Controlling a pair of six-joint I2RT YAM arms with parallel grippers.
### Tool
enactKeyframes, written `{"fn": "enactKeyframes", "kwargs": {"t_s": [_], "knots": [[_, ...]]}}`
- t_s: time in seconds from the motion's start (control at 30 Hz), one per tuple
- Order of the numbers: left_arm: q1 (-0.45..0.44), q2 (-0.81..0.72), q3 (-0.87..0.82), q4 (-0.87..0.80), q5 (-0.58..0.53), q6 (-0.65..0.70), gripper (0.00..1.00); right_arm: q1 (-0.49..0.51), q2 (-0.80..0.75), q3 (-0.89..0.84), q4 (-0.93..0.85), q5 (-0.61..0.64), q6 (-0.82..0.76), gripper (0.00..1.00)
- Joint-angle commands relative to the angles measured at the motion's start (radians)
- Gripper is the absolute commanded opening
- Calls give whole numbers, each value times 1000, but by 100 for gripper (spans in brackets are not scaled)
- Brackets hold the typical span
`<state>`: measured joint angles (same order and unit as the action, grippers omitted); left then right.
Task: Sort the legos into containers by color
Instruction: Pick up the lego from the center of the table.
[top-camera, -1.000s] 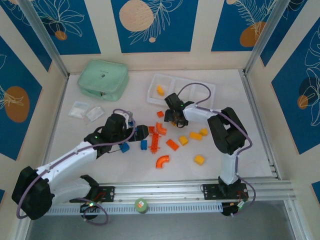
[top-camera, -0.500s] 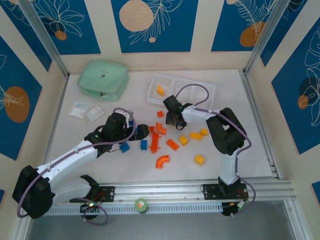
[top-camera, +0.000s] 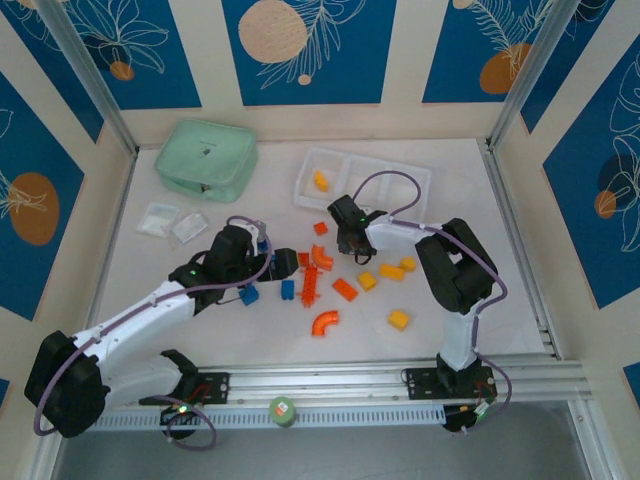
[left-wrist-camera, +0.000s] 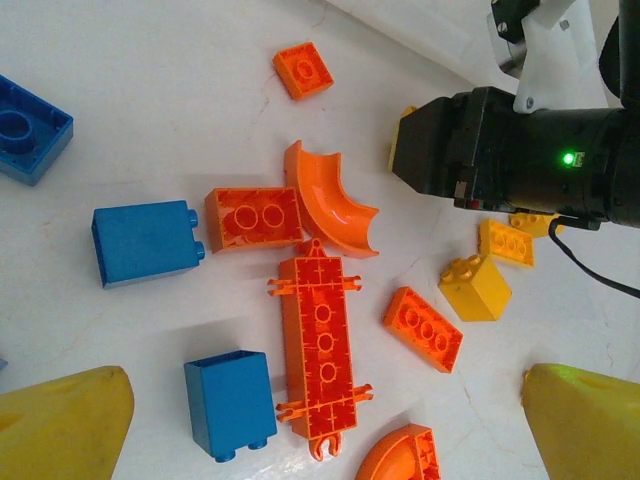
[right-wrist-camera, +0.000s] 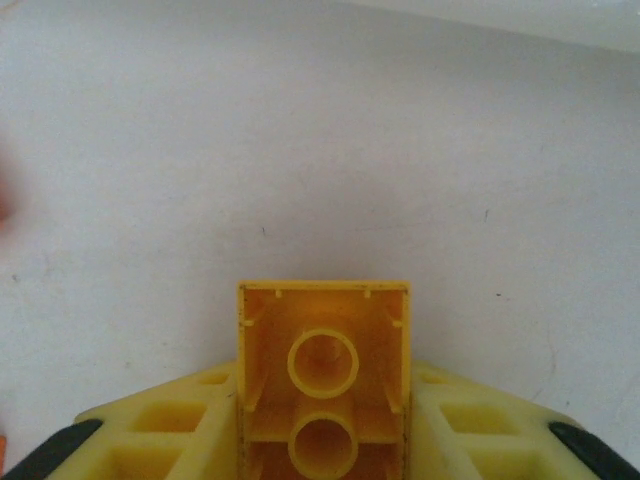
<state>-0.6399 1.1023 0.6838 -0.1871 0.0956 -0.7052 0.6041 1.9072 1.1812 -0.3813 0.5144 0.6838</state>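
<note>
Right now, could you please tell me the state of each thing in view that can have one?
Left hand: open, above the long orange brick.
Right hand: shut on a yellow brick.
Tray: holds one yellow-orange brick in its left compartment.
Mint green box: lid shut.

Left arm (top-camera: 140, 318) stretches from its near-left base out toward the middle. The left gripper (left-wrist-camera: 320, 430) hangs well above the table, yellow fingers (left-wrist-camera: 70, 420) spread wide with nothing between them. Right arm (top-camera: 455, 270) is folded at the elbow, forearm reaching left. The right gripper (right-wrist-camera: 323, 420) is pinched on a yellow brick (right-wrist-camera: 323, 340), hollow underside facing its wrist camera.
</note>
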Motion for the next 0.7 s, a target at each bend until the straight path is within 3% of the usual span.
{"fn": "enactKeyframes", "kwargs": {"t_s": [0.0,0.3,0.67], "knots": [[-10,-22,30,-8,-26,12,99,5,-29,-14,19,-23,-4,33],[-10,-41,35,-17,-40,16,99,8,-88,-17,27,-11,-54,23],[15,-59,75,-79,-73,55,99,42,-128,100,-13,-3,-159,21]]}}
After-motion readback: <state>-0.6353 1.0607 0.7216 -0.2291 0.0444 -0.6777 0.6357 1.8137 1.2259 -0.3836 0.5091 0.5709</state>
